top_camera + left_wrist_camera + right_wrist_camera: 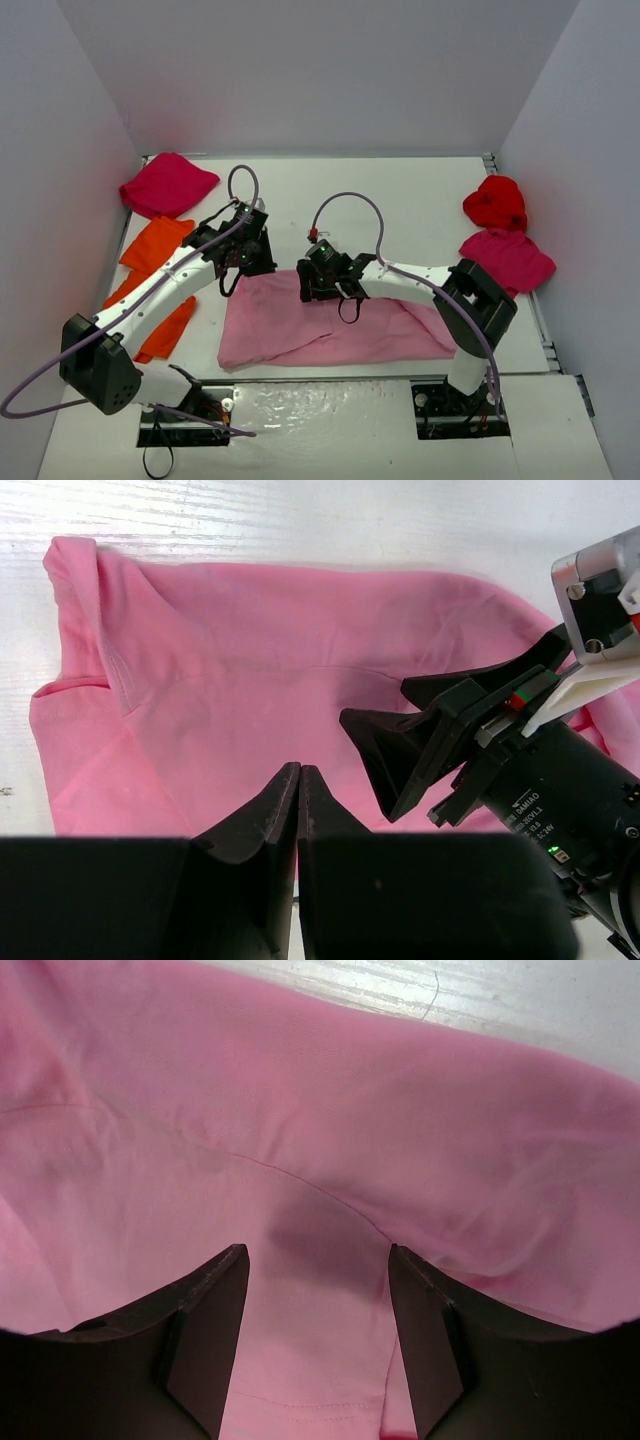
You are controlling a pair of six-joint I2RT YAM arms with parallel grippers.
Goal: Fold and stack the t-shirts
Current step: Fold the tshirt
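The light pink t-shirt (330, 325) lies spread flat at the front middle of the table, and it fills the left wrist view (230, 660) and the right wrist view (320, 1130). My left gripper (258, 266) hangs over its upper left edge, shut (299, 770) with nothing between its fingers. My right gripper (312, 292) stands open (318, 1255) low over the shirt's top edge, with flat pink cloth showing between its fingers. It also shows from the left wrist (375, 702). Two orange t-shirts (155, 245) (165, 325) lie at the left. Magenta t-shirts (168, 185) (508, 258) lie crumpled back left and right. A bright red t-shirt (496, 202) lies behind the right one.
White walls close in the table (400, 200) on three sides. The two arm bases (180, 405) (455, 400) stand at the near edge. Purple cables (350, 198) loop above both wrists.
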